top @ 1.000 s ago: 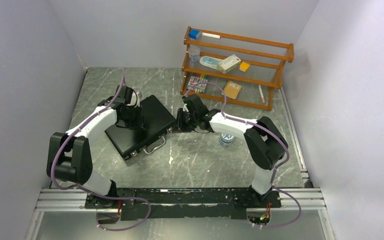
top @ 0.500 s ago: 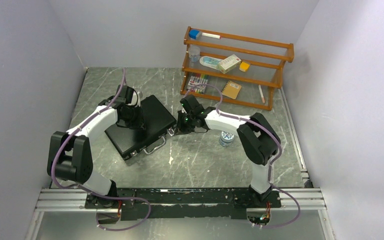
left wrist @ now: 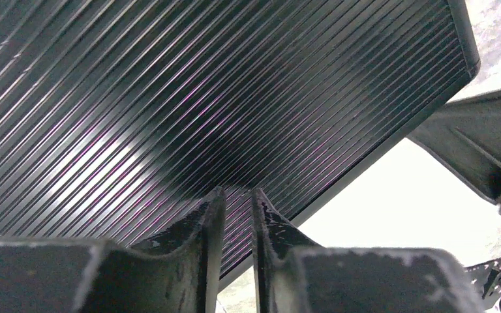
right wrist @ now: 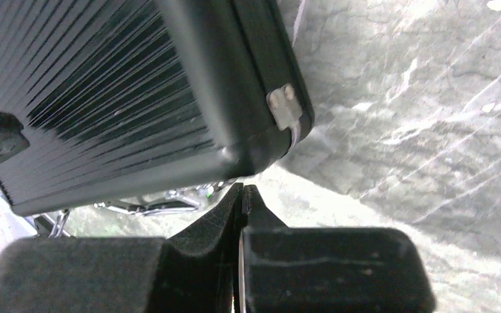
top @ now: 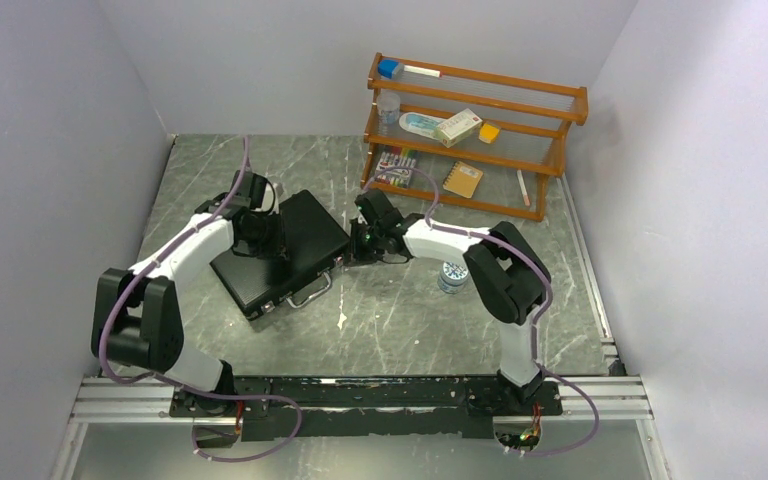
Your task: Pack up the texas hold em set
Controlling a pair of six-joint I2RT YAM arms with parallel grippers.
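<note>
Just left of my right gripper [right wrist: 242, 190], fingers together on nothing, lies the right corner of the closed black ribbed briefcase-style case [top: 300, 235]; my left gripper [left wrist: 238, 193], barely parted, sits over its middle.

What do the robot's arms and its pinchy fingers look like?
The left arm and right arm are white tubes with chunky black joints, and a purple cable loops along each. A tiny green light glows by the right wrist. The left gripper and right gripper have black, wedge-shaped, scuffed fingers.
</note>
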